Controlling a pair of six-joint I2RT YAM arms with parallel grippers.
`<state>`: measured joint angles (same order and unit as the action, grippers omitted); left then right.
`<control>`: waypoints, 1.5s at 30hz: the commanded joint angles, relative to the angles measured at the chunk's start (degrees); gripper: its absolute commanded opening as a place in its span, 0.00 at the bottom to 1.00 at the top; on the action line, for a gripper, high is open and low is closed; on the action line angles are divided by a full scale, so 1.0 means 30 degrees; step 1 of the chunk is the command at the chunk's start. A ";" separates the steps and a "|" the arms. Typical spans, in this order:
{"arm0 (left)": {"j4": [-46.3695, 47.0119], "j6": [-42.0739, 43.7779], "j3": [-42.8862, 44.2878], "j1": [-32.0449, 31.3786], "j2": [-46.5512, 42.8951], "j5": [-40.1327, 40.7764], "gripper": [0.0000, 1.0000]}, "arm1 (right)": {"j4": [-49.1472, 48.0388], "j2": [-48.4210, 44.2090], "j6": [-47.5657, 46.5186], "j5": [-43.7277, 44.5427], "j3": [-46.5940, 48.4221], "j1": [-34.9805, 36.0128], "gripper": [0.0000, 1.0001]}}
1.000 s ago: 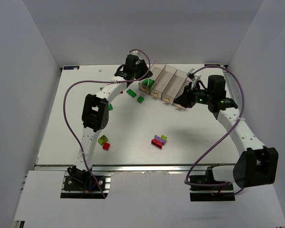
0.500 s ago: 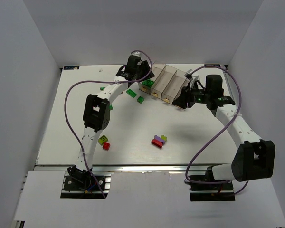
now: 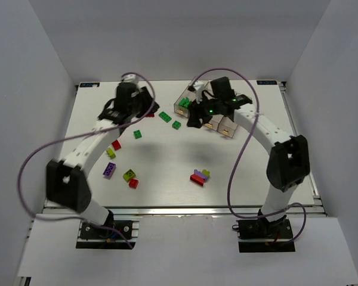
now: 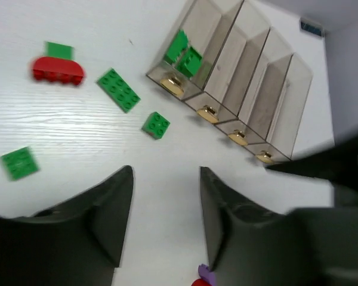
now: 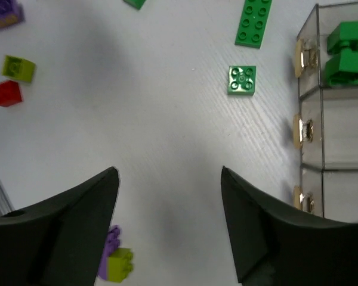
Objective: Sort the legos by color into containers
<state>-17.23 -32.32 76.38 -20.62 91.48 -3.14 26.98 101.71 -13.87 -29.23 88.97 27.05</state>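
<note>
The containers (image 4: 250, 83) are clear bins joined in a row, with green legos (image 4: 185, 50) in the end bin. My left gripper (image 4: 166, 173) hangs open and empty above the table, left of the bins. Ahead of it lie a red brick (image 4: 58, 68), a long green brick (image 4: 118, 89) and a small green brick (image 4: 156, 125). My right gripper (image 5: 168, 171) is open and empty too, just in front of the bins (image 5: 334, 119), with the small green brick (image 5: 242, 80) ahead of it. In the top view my right arm covers most of the bins (image 3: 228, 127).
More bricks lie loose at the left: green (image 3: 138, 134), red (image 3: 116, 145), yellow-green (image 3: 111, 152), purple (image 3: 109, 170), and a yellow-green and red pair (image 3: 131, 179). A red, purple and yellow-green cluster (image 3: 198, 176) sits mid-table. White walls enclose the table.
My left arm swung left, away from the bins. My right arm swung left from the bins' right end to their front left, and its jaws opened wider.
</note>
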 commanded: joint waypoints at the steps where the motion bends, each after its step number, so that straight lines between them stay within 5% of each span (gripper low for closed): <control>1: -0.0580 -0.0036 -0.3097 0.0747 -0.4351 0.1594 0.60 | 0.1435 0.1772 -0.0441 0.1805 0.1952 0.0826 0.79; 3: -0.1166 -0.0476 -0.5589 0.1042 -0.7369 0.2097 0.72 | 0.1668 0.3176 -0.1233 0.2038 0.3181 0.1468 0.84; 13: -0.4035 -0.4080 -1.1982 0.1483 -1.6076 0.3564 0.75 | 0.3369 0.9423 -0.4107 0.3883 0.9687 0.2469 0.77; 22: -0.6559 -0.2852 -1.0987 0.1513 -1.6900 0.4678 0.78 | 0.1905 1.1534 -0.4547 0.5642 1.0216 0.2615 0.77; 35: -0.6150 -0.3144 -1.1661 0.1513 -1.6666 0.4004 0.78 | 0.1113 1.3117 -0.4342 0.5790 1.1270 0.2732 0.76; 45: -0.6062 -0.3584 -1.2334 0.1513 -1.7310 0.4268 0.78 | 0.1406 1.3088 -0.4400 0.4969 1.1067 0.2644 0.60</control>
<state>-35.81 -42.52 39.81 -16.32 40.73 9.23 31.48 140.53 -26.41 -12.84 120.33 34.96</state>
